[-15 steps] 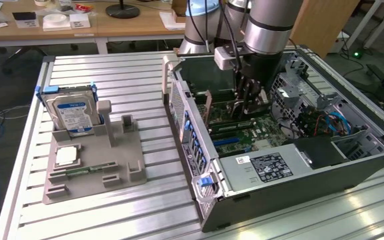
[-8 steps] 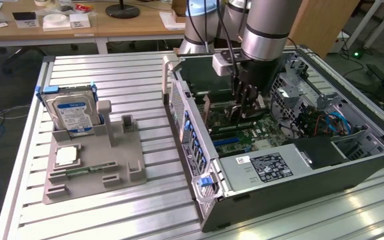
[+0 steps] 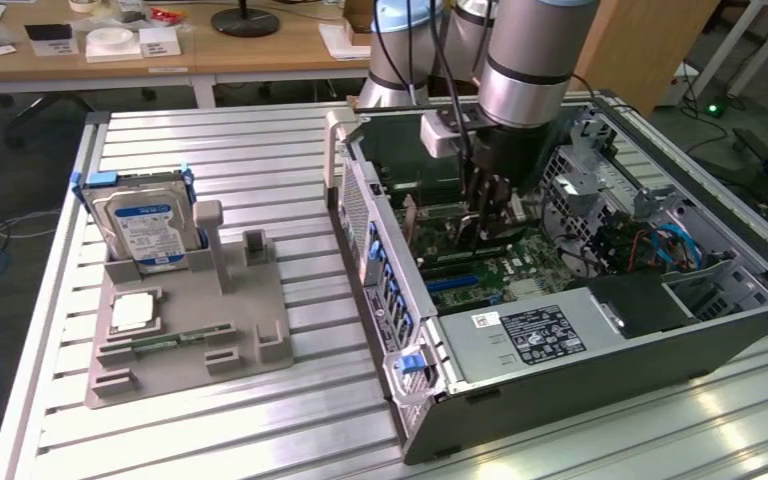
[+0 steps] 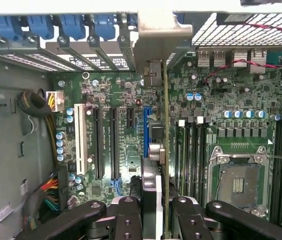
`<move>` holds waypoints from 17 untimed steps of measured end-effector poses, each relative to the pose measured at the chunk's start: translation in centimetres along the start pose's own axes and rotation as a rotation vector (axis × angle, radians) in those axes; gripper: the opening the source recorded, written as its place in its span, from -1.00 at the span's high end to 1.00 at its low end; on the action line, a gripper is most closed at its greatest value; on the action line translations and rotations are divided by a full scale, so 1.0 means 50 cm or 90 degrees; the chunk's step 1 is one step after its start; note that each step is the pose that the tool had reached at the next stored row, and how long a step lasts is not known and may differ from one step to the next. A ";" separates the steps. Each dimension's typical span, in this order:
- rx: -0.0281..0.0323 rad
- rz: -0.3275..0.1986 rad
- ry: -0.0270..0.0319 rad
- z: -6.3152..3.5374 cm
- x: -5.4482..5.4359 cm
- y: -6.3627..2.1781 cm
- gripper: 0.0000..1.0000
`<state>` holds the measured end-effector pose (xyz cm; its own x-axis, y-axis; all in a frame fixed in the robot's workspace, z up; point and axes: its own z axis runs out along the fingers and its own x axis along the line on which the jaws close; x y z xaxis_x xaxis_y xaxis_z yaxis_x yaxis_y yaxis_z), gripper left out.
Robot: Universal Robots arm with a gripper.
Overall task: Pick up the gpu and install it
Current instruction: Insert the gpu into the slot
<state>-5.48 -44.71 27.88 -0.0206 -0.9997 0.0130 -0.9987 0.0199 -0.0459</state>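
Free room over the motherboard [image 3: 491,275]; drive cage [image 3: 598,170] and cables [image 3: 671,245] near the tool [image 3: 480,220].

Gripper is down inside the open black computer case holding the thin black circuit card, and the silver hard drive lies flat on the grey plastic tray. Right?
No: the exterior view shows the silver hard drive standing upright in the grey plastic tray, not lying flat. The rest holds: the gripper is down inside the open computer case, holding the thin black gpu card.
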 end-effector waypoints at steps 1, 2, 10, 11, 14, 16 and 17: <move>0.0002 0.000 0.0000 0.002 0.001 0.000 0.44; 0.0002 0.000 0.0000 0.005 0.001 0.000 0.44; 0.0004 0.000 -0.0001 0.018 0.011 0.005 0.44; 0.0004 0.000 -0.0001 0.021 0.011 0.006 0.44; 0.0004 0.000 0.0000 0.032 0.011 0.007 0.44; 0.0005 0.000 -0.0001 0.037 0.011 0.010 0.44; 0.0005 0.000 -0.0001 0.038 0.011 0.012 0.44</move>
<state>-6.03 -45.28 25.95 -0.0207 -0.9997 0.0128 -0.9987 0.0201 -0.0467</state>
